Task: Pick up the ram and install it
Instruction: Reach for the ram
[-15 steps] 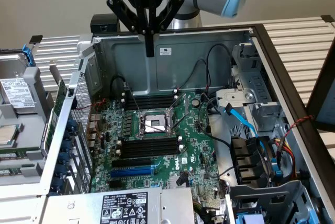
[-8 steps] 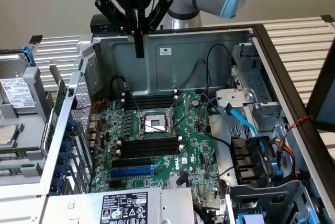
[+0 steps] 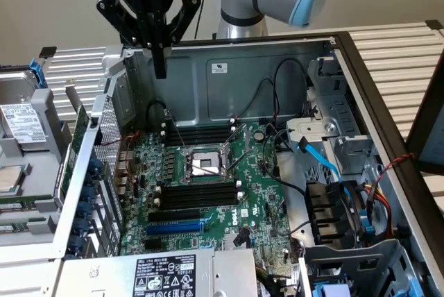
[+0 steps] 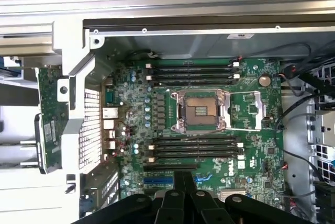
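Exterior view: closed black hand point(image 3: 160, 68) hangs apart from the thin green ram point(image 3: 76, 148).

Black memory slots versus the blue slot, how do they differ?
The black memory slots have white end clips; the blue slot shows none. The black memory slots sit in groups either side of the CPU socket; the blue slot is single. Both run parallel and are empty.

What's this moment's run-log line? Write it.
gripper: shut, empty, above case | ram: outside case wall, not held

Even, bright light — soft shadows
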